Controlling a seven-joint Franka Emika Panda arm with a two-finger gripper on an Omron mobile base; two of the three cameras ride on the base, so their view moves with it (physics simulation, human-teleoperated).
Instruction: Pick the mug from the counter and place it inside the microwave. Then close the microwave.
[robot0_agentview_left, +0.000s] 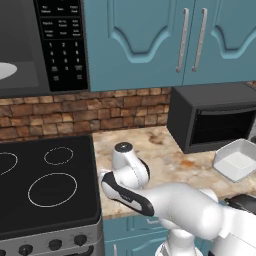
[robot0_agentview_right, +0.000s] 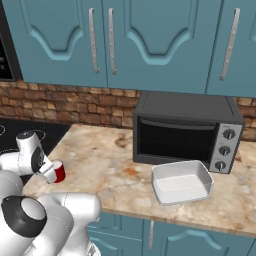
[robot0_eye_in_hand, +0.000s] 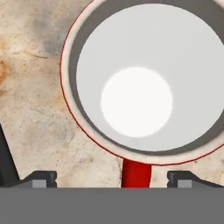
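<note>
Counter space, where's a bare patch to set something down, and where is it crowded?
Free: the counter between the mug and white tray, reaching back to the brick wall. Crowded: right side, tray in front of the black oven; left edge, the arm above the mug.

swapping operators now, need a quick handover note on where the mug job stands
End effector: open, empty, poised directly over the small red cylindrical mug with white inside, its handle between the fingertips.
Mug: upright on the beige-and-brown speckled marble-look counter, near the edge by the black glass stovetop.
Grey-framed microwave with black keypad: up left above the stovetop, cavity exposed, white turntable visible.
Done: approach only.
Left: grasp the mug, lift it, place it in the microwave, close the door.
</note>
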